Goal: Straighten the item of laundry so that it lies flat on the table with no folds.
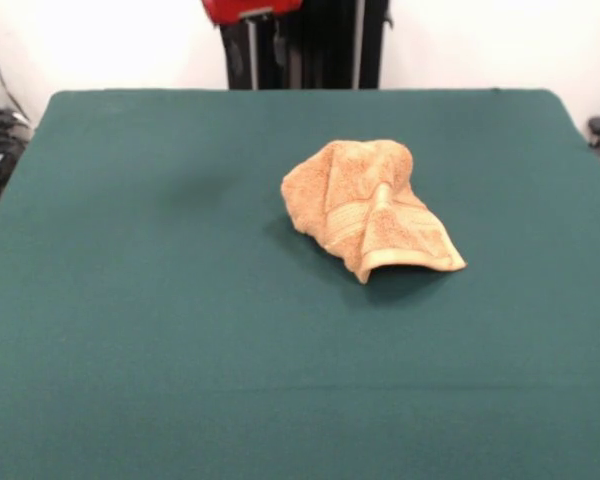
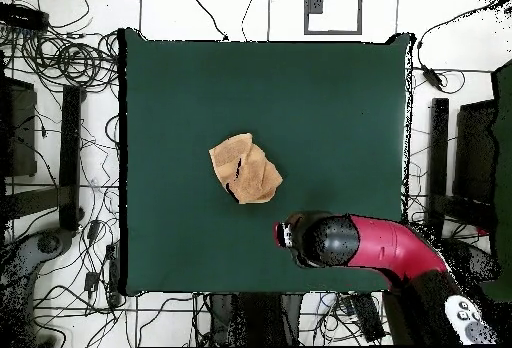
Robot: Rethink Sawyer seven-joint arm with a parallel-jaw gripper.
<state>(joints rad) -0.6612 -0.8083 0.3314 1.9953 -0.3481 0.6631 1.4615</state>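
The orange-tan towel (image 1: 365,205) lies crumpled in a heap a little right of the middle of the dark green table (image 1: 130,320). It is folded over itself, and one banded corner sticks out toward the near right. In the overhead view the towel (image 2: 245,169) sits near the centre of the table (image 2: 330,94). The red and black arm reaches in from the lower right. The gripper (image 2: 290,234) is at its end, over the table below and to the right of the towel and apart from it. It is open. A white tag shows on the gripper.
The black pedestal (image 1: 305,45) and a red arm part (image 1: 250,8) stand at the table's far edge. Cables (image 2: 70,59) and black stands (image 2: 438,154) lie on the floor around the table in the overhead view.
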